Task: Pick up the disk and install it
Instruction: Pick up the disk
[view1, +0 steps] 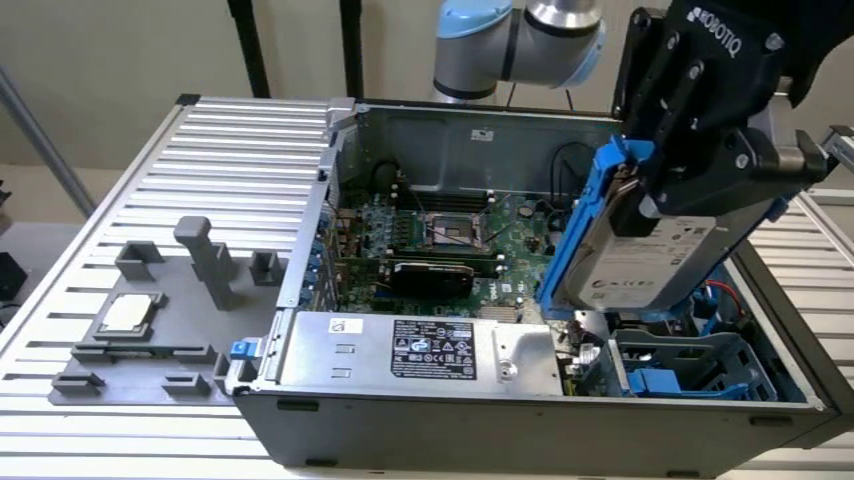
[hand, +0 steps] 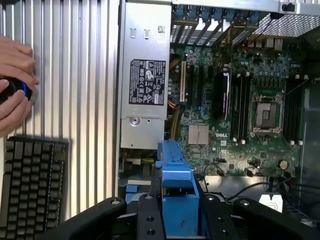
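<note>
disk (view1: 638, 262) clamped tilted in pincer (view1: 707, 188), above open computer case (view1: 534, 440)

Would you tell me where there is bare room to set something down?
The ribbed table is bare beyond the grey fixture plate, at the exterior view's left of the computer case. Inside the case is crowded, especially at the drive cage, where the disk hangs.

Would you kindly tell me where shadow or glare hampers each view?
Exterior view: even light, though the black gripper shades the top of the disk it holds, and the drive bay below is dim. Wrist view: the ribbed table glares pale, and the case rim washes out.
</note>
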